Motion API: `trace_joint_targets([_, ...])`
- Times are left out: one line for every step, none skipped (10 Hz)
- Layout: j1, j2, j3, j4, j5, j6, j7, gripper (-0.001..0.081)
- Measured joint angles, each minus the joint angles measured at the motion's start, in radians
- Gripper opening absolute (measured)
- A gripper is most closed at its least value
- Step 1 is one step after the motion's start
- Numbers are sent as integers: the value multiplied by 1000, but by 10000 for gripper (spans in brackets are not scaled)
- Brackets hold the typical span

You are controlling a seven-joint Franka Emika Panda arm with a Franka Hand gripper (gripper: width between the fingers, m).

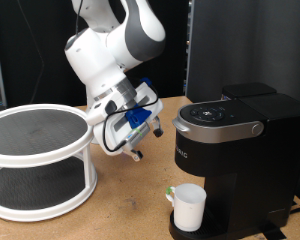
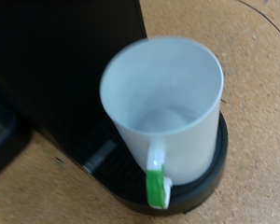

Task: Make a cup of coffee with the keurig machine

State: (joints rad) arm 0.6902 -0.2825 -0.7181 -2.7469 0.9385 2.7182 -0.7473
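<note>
The cup (image 1: 189, 207) is a plain white mug standing upright on the drip base of the keurig machine (image 1: 230, 140), a black boxy coffee maker at the exterior view's right with its silver-grey lid handle down. In the wrist view the cup (image 2: 163, 89) is seen from above and looks empty. Its handle (image 2: 157, 173) carries a green strip, and the machine's black body (image 2: 56, 47) is behind it. My gripper (image 1: 136, 152) hangs above the table to the exterior view's left of the machine, apart from the cup. Its fingers do not show in the wrist view.
A white two-tier round rack (image 1: 35, 160) with dark mesh shelves stands at the exterior view's left. The wooden table (image 1: 130, 205) lies between the rack and the machine. A dark panel (image 1: 240, 40) rises behind the machine.
</note>
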Motion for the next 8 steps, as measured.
trace_joint_targets([-42,-49,17,-14,-55,-43,49,808])
trace_joint_targets([-41,-43,18,-14,-54,-32,48,808])
trace_joint_targets([-43,-48,23,-10,-57,-59,64,808])
trace_joint_targets([-44,-73,25,2,-59,-114,90,808])
trace_joint_targets([-45,-111,23,14,-53,-160,98,808])
trace_joint_targets([-45,-152,23,20,-47,-187,99,808])
trace_joint_targets([-44,-192,26,26,-39,-197,100,808])
trace_joint_targets([-45,-229,34,30,-36,-198,107,808])
